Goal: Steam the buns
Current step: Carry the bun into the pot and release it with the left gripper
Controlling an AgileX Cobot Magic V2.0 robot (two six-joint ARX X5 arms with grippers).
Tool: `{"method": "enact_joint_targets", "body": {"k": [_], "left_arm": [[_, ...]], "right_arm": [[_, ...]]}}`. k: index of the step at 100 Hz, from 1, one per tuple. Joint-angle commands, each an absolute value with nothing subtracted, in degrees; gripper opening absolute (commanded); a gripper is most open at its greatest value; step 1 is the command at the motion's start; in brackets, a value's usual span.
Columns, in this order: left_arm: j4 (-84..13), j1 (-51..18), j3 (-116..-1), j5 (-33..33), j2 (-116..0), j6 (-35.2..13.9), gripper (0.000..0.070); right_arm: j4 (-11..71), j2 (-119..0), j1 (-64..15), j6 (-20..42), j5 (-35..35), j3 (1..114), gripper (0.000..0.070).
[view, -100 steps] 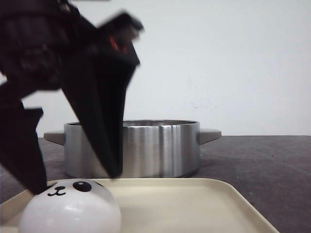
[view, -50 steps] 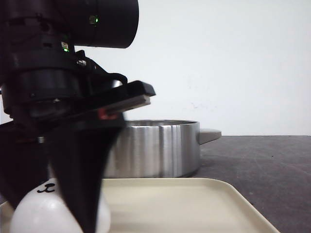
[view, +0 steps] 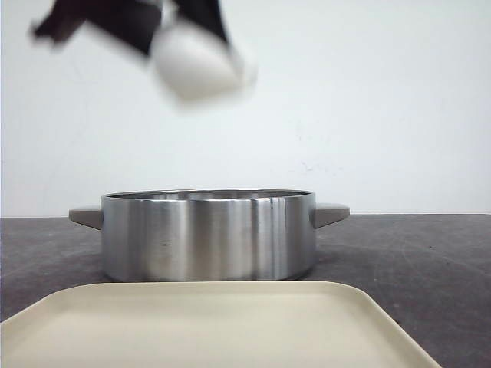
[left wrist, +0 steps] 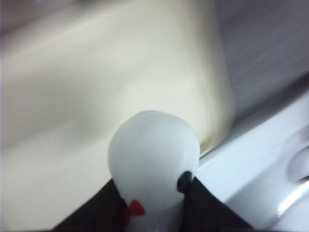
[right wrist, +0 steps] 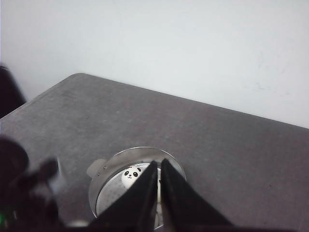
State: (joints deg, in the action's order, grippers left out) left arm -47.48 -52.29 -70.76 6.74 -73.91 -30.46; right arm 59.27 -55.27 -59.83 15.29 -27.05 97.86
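My left gripper [view: 192,31] is high above the steel pot [view: 209,234], shut on a white panda bun [view: 198,65], both blurred by motion. In the left wrist view that bun [left wrist: 153,164] fills the space between my black fingers [left wrist: 212,208], over the cream tray [left wrist: 96,96] and the pot's rim [left wrist: 270,159]. My right gripper [right wrist: 160,166] hovers high over the pot [right wrist: 113,166], jaws nearly touching and holding nothing. Another panda bun [right wrist: 131,176] lies face up inside the pot, partly hidden by the fingers.
The cream tray [view: 215,326] lies in front of the pot near the table's front edge, with nothing on it. The pot has grey side handles [view: 331,213]. Dark grey tabletop [view: 414,261] spreads around, with a white wall behind.
My left gripper closed on the bun that sat at the tray's left end and lifted it high above the pot. The tray now holds nothing.
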Motion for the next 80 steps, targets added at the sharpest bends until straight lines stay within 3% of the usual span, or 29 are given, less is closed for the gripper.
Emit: {"method": "enact_joint_targets", "body": {"k": [1, 30, 50, 80], "left_arm": [[-49.3, -50.7, -75.8, 5.3, -76.1, -25.4, 0.001], [-52.9, -37.8, -85.3, 4.3, -85.9, -15.6, 0.001], [-52.5, -33.4, -85.3, 4.3, -95.3, -13.9, 0.001], [-49.5, -32.6, -85.3, 4.3, -104.9, -14.0, 0.0031]], "right_arm": [[58.8, -56.1, -60.5, 15.6, -27.2, 98.7, 0.0002], [59.2, -56.5, -60.5, 15.7, -27.2, 98.6, 0.0002], [60.8, -57.3, -60.5, 15.9, -27.2, 98.6, 0.0002], [61.2, -58.0, -60.5, 16.4, -27.5, 98.6, 0.0002]]}}
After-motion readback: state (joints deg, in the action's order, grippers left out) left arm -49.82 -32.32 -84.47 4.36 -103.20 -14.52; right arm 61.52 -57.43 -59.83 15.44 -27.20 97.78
